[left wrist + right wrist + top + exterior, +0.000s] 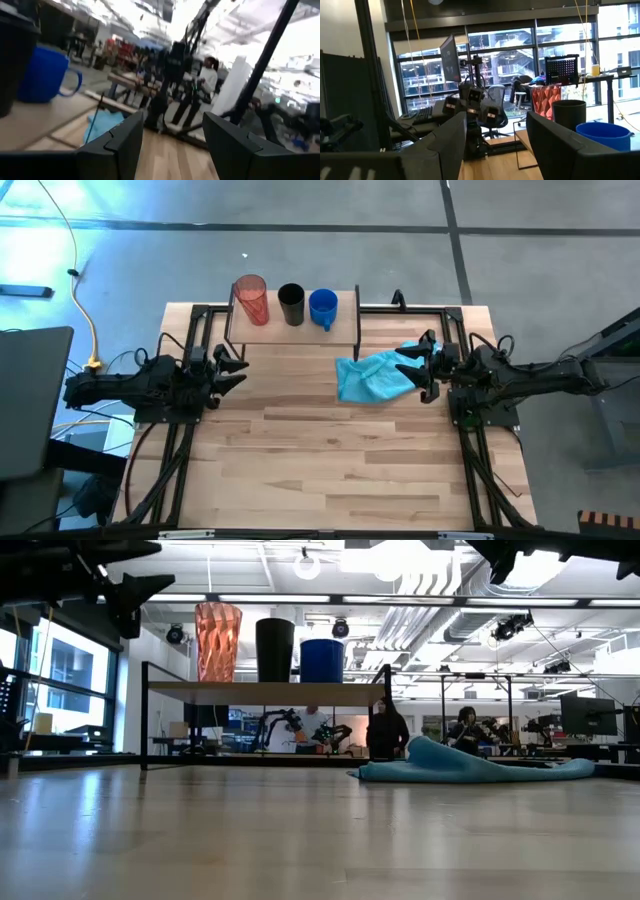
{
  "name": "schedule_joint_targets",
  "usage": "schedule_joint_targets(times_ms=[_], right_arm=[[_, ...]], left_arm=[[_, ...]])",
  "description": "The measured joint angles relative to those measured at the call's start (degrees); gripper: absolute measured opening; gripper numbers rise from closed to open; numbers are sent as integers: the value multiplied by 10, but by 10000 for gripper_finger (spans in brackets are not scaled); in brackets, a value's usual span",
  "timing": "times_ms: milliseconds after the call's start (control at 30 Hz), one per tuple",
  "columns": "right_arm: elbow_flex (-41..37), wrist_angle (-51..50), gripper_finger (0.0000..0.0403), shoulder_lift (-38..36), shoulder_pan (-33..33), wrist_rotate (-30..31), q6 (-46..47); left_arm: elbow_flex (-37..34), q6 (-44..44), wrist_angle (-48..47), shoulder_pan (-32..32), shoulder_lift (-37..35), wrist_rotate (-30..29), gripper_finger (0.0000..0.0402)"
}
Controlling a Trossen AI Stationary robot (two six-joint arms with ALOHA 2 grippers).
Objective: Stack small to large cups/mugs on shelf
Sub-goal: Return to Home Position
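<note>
Three vessels stand upright in a row on the small wooden shelf at the table's far edge: the orange-red tumbler on the left, the black cup in the middle, the blue mug on the right with its handle toward the near side. In the low view they show as tumbler, black cup and mug. My left gripper hovers open left of the shelf, above the table. My right gripper hovers open over the light-blue cloth.
The light-blue cloth lies crumpled on the tabletop right of the shelf, under my right gripper. Black frame rails run along the table's left, right and far sides. Bare tabletop stretches toward the near edge. People sit in the room beyond.
</note>
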Motion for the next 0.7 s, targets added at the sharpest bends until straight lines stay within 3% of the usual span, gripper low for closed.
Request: schedule_joint_targets(times_ms=[300, 467, 700], right_arm=[[0, -1, 199, -35, 0, 0, 0], [0, -4, 199, -44, 0, 1, 0], [0, -4, 199, -46, 0, 8, 6]], left_arm=[[0, 8, -138, 0, -87, -2, 193], [-3, 17, -141, 0, -87, -9, 193], [-62, -13, -89, 0, -87, 3, 193]])
